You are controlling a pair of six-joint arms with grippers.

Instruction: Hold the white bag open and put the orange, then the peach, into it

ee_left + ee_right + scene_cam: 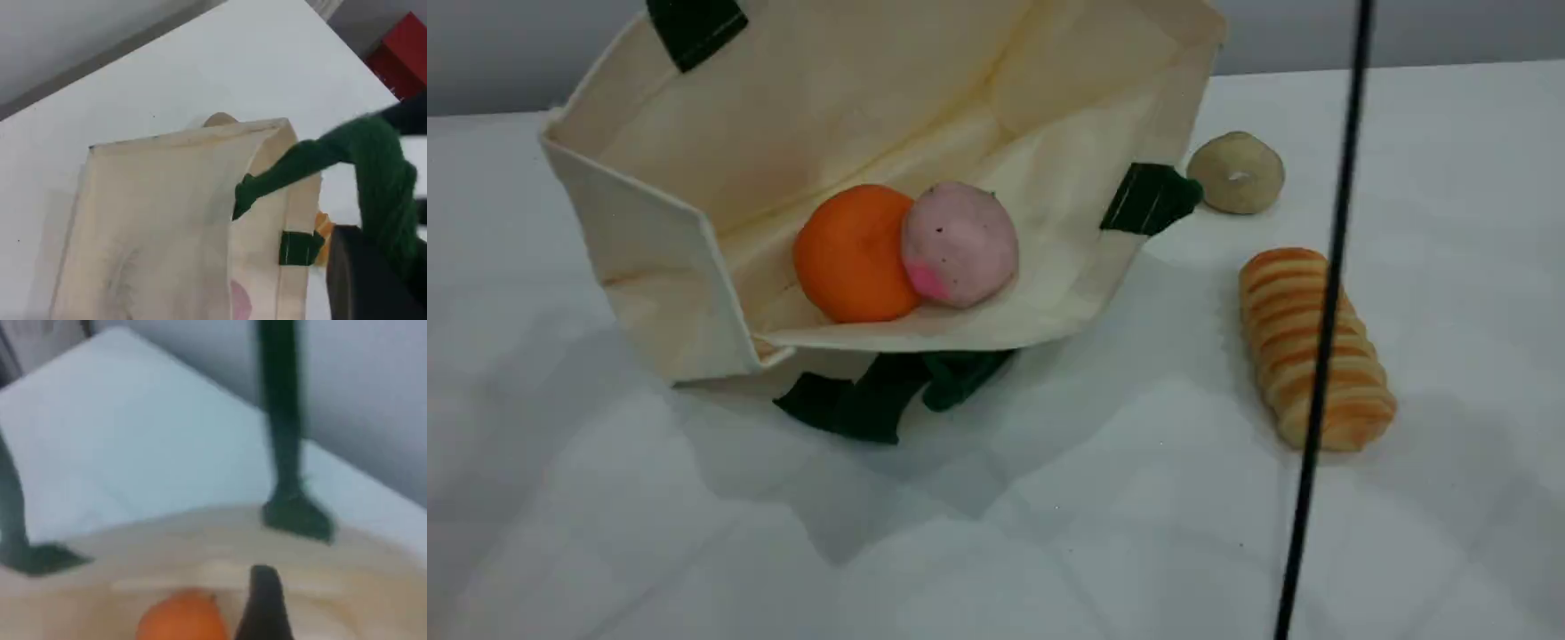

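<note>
A: Where does the fruit stand?

B: Both pieces lie inside the white bag point(694, 258), on its lower panel near the mouth. The orange point(852, 253) is on the left and the peach point(960, 242) touches it on the right. So both placements look done, in my judgement.

A: And the bag itself?

B: It sits at the far left of the surface point(1049, 498), its mouth gaping toward the near side and its upper panel raised. One dark green rope handle point(360, 160) is pulled up out of the scene view, and another lies bunched under the near edge.

A: What holds it open?

B: The left claw point(373, 267) is clamped shut on that raised handle, as the left wrist view shows it draped against the fingertip.

A: The right claw?

B: The right claw point(267, 607) hangs just over the bag's inside with the orange beneath it; it holds nothing, and its jaws stand wide apart.

A: Anything left?

B: Little, I think: letting the handle go and backing off. The striped bread loaf point(1316, 347) and the beige round thing point(1236, 173) lie to the right, outside the bag, no part of the job.
</note>
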